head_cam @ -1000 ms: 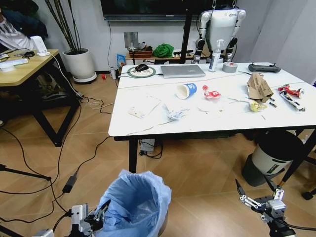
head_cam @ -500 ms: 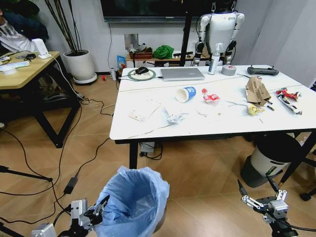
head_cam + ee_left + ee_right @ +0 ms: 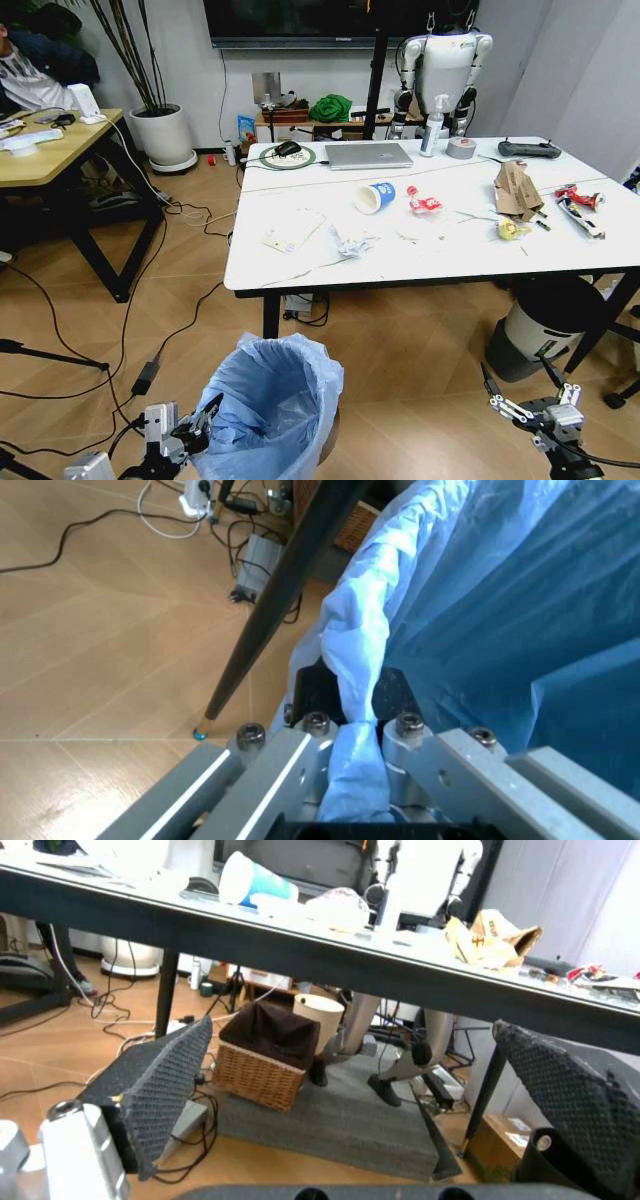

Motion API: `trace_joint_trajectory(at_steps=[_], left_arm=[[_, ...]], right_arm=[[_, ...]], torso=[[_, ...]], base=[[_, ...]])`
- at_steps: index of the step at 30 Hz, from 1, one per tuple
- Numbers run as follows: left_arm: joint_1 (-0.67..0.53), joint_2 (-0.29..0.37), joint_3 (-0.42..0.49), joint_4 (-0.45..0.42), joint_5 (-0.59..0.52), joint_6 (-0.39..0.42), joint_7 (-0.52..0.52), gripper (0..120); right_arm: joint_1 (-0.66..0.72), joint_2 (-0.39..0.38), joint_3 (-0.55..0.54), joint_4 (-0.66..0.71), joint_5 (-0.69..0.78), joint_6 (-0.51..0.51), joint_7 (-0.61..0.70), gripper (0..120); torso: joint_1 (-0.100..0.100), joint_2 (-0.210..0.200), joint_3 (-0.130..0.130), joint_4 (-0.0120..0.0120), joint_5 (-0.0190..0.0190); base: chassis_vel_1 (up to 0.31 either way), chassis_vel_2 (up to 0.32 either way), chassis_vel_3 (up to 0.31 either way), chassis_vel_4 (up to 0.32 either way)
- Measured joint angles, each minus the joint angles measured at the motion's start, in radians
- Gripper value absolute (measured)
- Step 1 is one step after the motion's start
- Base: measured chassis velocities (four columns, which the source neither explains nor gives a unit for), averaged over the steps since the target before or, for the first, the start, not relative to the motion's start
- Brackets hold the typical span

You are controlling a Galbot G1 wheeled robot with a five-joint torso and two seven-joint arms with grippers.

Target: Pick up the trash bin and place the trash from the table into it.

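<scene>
The left claw [image 3: 205,425] is clamped on the bag-covered rim of the trash bin [image 3: 272,405], low in front of the table [image 3: 300,275], so the bin can travel with the arm. On the table lie a flat packet [image 3: 291,231], a crumpled wrapper [image 3: 352,243], a paper cup [image 3: 375,196] and torn cardboard [image 3: 512,186]. The right claw [image 3: 521,397] hangs spread and empty, probably free for picking.

The left wrist view shows blue plastic [image 3: 352,727] pinched between the fingers [image 3: 300,739]. The right wrist view looks under the table's edge [image 3: 300,945].

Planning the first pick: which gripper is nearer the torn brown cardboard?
Right. The right gripper hangs low below the cardboard's table end; the left gripper grips the trash bin's liner.
</scene>
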Motion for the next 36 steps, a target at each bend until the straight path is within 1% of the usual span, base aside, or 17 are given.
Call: trace_joint_trajectory(at_steps=[7, 13, 14, 20, 21, 26, 29, 32, 35, 36], left_arm=[[0.001, -0.004, 0.001, 0.0, 0.002, 0.0, 0.0, 0], [0.002, -0.009, 0.004, 0.0, 0.01, -0.001, 0.003, 0], [0.002, -0.009, 0.004, 0.0, 0.01, -0.001, 0.003, 0], [0.006, -0.013, 0.004, -0.002, 0.022, -0.004, 0.011, 0], [0.006, -0.013, 0.004, -0.002, 0.022, -0.004, 0.011, 0], [0.016, -0.018, 0.009, -0.006, 0.021, -0.005, 0.009, 0], [0.02, -0.019, 0.013, -0.007, 0.018, -0.005, 0.004, 0], [0.026, -0.023, 0.016, -0.008, 0.016, -0.005, 0.001, 0], [0.026, -0.024, 0.016, -0.008, 0.017, -0.007, 0.004, 0], [0.026, -0.025, 0.016, -0.008, 0.019, -0.008, 0.006, 0]], right_arm=[[0.001, 0.0, -0.001, 0.0, 0.0, 0.001, 0.0, 100], [-0.004, -0.001, 0.005, 0.0, 0.002, 0.008, 0.0, 100], [-0.004, -0.001, 0.005, 0.0, 0.002, 0.008, 0.0, 100], [-0.007, -0.001, 0.006, 0.006, 0.005, 0.011, 0.0, 100], [-0.007, -0.001, 0.006, 0.006, 0.005, 0.011, 0.0, 100], [-0.013, -0.001, 0.006, 0.012, 0.004, 0.013, -0.001, 100], [-0.014, -0.001, 0.006, 0.012, 0.004, 0.015, -0.001, 100], [-0.018, 0.0, 0.006, 0.014, 0.003, 0.017, -0.001, 100], [-0.019, 0.0, 0.007, 0.016, 0.003, 0.017, -0.001, 100], [-0.021, -0.001, 0.007, 0.018, 0.003, 0.017, -0.001, 100]], torso=[[0.01, 0.024, 0.014, 0.0, 0.0], [0.026, 0.06, 0.034, 0.0, 0.0], [0.026, 0.06, 0.034, 0.0, 0.0], [0.041, 0.094, 0.053, 0.0, 0.0], [0.041, 0.094, 0.053, 0.0, 0.0], [0.053, 0.122, 0.069, 0.0, 0.0], [0.057, 0.13, 0.074, 0.0, 0.0], [0.065, 0.151, 0.086, 0.0, 0.0], [0.069, 0.158, 0.09, 0.0, 0.0], [0.072, 0.167, 0.094, 0.0, 0.0]], base=[[0.0, 0.0, 0.0, 0.0], [0.0, 0.0, 0.0, 0.0], [0.0, 0.0, 0.0, 0.0], [0.0, 0.0, 0.0, 0.0], [0.0, 0.0, 0.0, 0.0], [0.0, 0.0, 0.0, 0.0], [0.0, 0.0, 0.0, 0.0], [0.0, 0.0, 0.0, 0.0], [0.0, 0.0, 0.0, 0.0], [0.0, 0.0, 0.0, 0.0]])
